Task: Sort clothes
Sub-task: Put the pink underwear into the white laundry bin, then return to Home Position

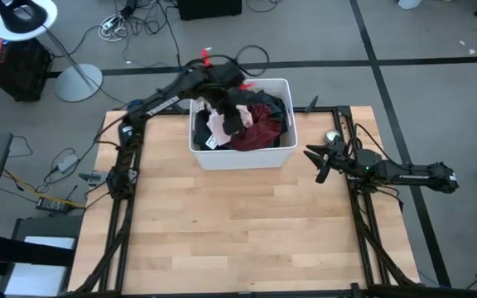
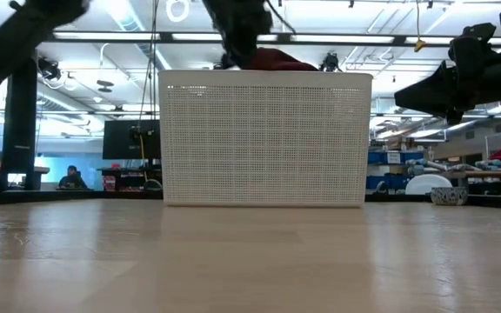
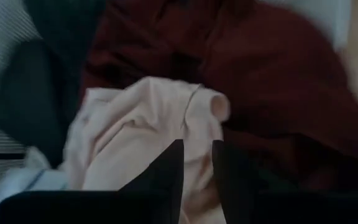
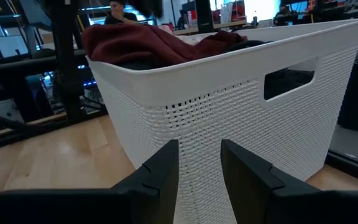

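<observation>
Left wrist view has my left gripper, fingers slightly parted and holding nothing, poised over the pink garment atop the clothes in the white bin, while the right gripper waits part-open beside the bin.

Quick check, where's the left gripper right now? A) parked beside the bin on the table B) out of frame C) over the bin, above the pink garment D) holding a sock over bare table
C: the left gripper hangs over the white bin, its fingers slightly apart just above the pink garment, maroon cloth beside it.
</observation>
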{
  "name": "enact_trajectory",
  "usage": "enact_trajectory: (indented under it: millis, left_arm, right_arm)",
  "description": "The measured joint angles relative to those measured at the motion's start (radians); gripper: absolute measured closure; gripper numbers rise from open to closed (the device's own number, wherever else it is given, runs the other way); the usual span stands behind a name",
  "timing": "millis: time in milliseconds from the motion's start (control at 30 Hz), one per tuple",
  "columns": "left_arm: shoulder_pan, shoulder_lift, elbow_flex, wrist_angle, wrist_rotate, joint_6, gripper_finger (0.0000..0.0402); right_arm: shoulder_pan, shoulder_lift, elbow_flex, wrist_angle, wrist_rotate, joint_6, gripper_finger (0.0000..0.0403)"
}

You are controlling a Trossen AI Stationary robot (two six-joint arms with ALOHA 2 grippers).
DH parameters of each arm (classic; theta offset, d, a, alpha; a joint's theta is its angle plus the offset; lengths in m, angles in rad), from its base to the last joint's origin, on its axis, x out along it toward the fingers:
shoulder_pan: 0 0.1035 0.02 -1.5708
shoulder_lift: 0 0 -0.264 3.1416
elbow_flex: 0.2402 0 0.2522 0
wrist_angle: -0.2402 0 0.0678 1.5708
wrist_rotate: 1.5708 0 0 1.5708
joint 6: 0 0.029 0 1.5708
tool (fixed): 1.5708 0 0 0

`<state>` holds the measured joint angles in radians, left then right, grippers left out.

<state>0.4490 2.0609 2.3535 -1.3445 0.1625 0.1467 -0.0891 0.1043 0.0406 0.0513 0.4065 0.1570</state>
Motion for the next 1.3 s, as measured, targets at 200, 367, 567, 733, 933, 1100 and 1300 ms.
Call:
enact_trajectory:
  millis: [200, 367, 567, 733, 933, 1100, 1300]
  left_arm:
    - [0.000, -0.128, 0.002, 0.010, 0.000, 0.003, 0.0311]
    - [-0.001, -0.217, 0.003, -0.004, -0.016, -0.016, 0.0311]
    - [-0.040, -0.343, -0.064, 0.052, 0.039, 0.045, 0.0311]
    - [-0.096, -0.516, -0.323, 0.272, 0.130, 0.030, 0.0311]
    - [-0.161, -0.787, -0.849, 0.633, 0.112, -0.077, 0.0311]
    - [-0.200, -1.035, -1.263, 0.957, 0.110, -0.220, 0.0311]
    - [-0.202, -1.333, -1.658, 1.156, 0.107, -0.288, 0.0311]
  right_arm:
    - [0.000, 0.000, 0.000, 0.000, 0.000, 0.000, 0.0282]
    - [0.000, 0.000, 0.000, 0.000, 0.000, 0.000, 0.0282]
    - [0.000, 0.000, 0.000, 0.000, 0.000, 0.000, 0.0282]
    - [0.000, 0.000, 0.000, 0.000, 0.000, 0.000, 0.0282]
    - [0.000, 0.000, 0.000, 0.000, 0.000, 0.000, 0.0282]
    - [0.000, 0.000, 0.000, 0.000, 0.000, 0.000, 0.0282]
    - [0.000, 0.000, 0.000, 0.000, 0.000, 0.000, 0.0282]
